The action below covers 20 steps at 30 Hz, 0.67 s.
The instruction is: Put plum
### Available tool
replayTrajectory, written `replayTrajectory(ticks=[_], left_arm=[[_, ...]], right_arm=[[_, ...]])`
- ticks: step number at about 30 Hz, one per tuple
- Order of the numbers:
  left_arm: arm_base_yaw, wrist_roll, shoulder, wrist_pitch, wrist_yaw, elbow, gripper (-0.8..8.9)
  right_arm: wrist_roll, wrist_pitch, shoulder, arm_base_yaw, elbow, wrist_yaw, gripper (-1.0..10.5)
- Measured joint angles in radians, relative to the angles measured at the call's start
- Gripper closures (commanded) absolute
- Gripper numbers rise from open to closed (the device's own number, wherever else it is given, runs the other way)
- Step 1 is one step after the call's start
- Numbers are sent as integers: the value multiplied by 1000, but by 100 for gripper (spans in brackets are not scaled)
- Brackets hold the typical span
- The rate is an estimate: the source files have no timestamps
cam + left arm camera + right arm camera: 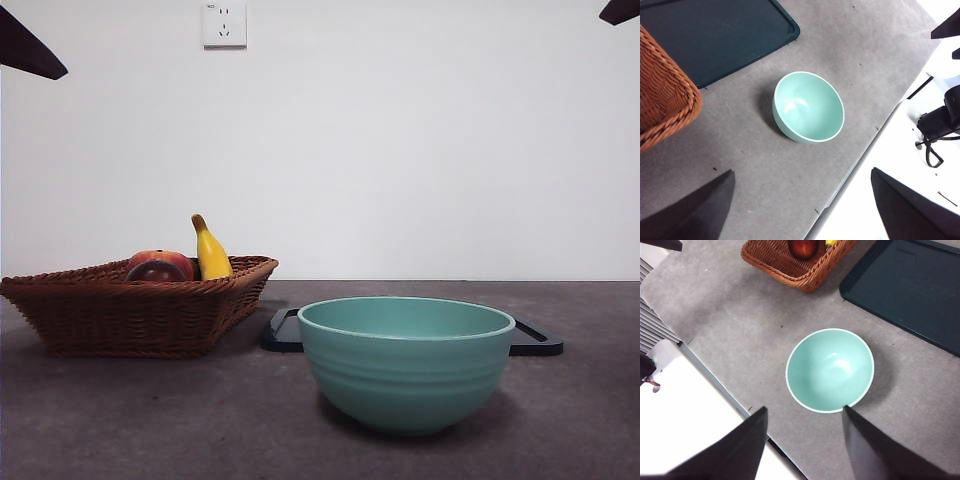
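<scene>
The plum (155,272), dark maroon and glossy, lies in the brown wicker basket (90,310) at the left, just in front of a red-orange fruit (165,259). A dark red round fruit (802,247) shows in the basket (790,265) in the right wrist view; I cannot tell which of the two it is. My left gripper (800,210) is open and empty, high above the table near the bowl (808,107). My right gripper (805,445) is open and empty, high above the bowl (830,370). Both arms show only as black tips at the front view's top corners.
A yellow banana (210,252) stands in the basket beside the fruits. A teal bowl (405,360) stands empty at the middle front. A dark flat tray (535,340) lies behind it, to the right of the basket. The basket's corner (665,100) shows in the left wrist view.
</scene>
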Motion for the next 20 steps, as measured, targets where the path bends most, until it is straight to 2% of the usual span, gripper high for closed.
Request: replayTrajectory(ticks=[5, 7, 12, 13, 20], left_arm=[[0, 0, 0, 0, 0, 0, 397], [0, 0, 0, -2, 0, 0, 511], [0, 0, 0, -8, 0, 0, 786], [0, 0, 0, -8, 0, 0, 809], [0, 0, 0, -8, 0, 0, 807]], right_arm=[[0, 0, 0, 0, 0, 0, 709], [0, 0, 0, 0, 0, 0, 732], [0, -3, 0, 0, 0, 0, 931], [0, -3, 0, 0, 0, 0, 937], [0, -3, 0, 0, 0, 0, 937]])
